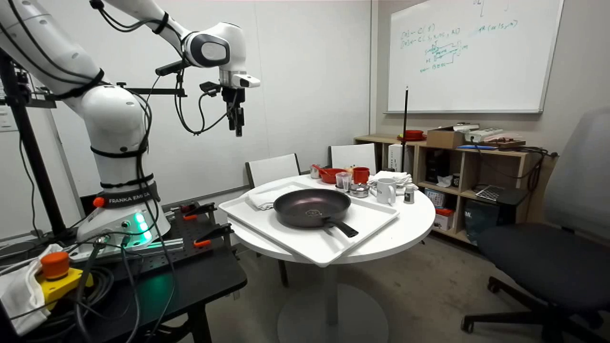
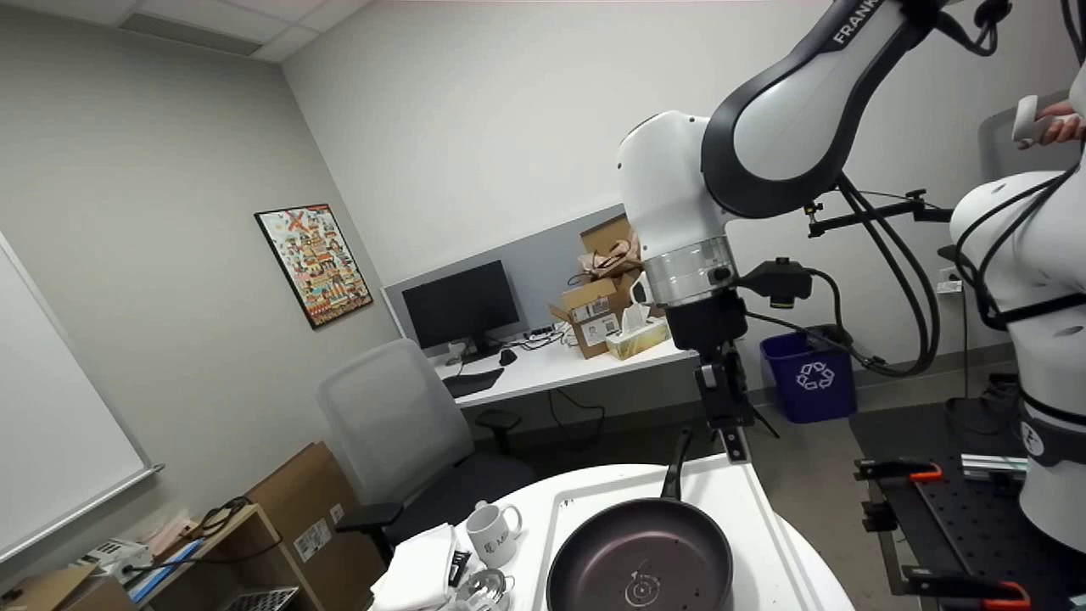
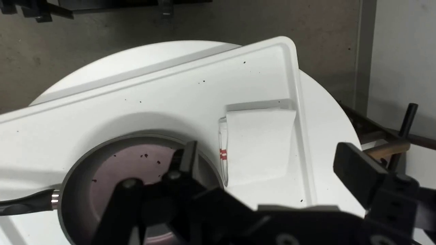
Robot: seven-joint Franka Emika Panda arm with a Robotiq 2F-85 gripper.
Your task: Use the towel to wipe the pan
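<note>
Hanging well above the round white table (image 1: 414, 224), the black two-fingered gripper (image 1: 236, 126) stands released, its fingers (image 3: 357, 173) spread wide. From the wrist view I can see a folded white cloth towel (image 3: 259, 146), marked with a little red, lying down below and framed between those fingers; it sits along one edge of a rectangular white tray (image 3: 170, 92), near the corner that juts past the table's rounded edge. The wide, shallow, round black frying pan (image 1: 310, 207) rests on the same tray, just beside the towel, lower than the gripper and well apart from it. Its long black handle (image 3: 30, 200) points away from the towel. Dark specks (image 3: 146, 155) dot its purplish floor.
</note>
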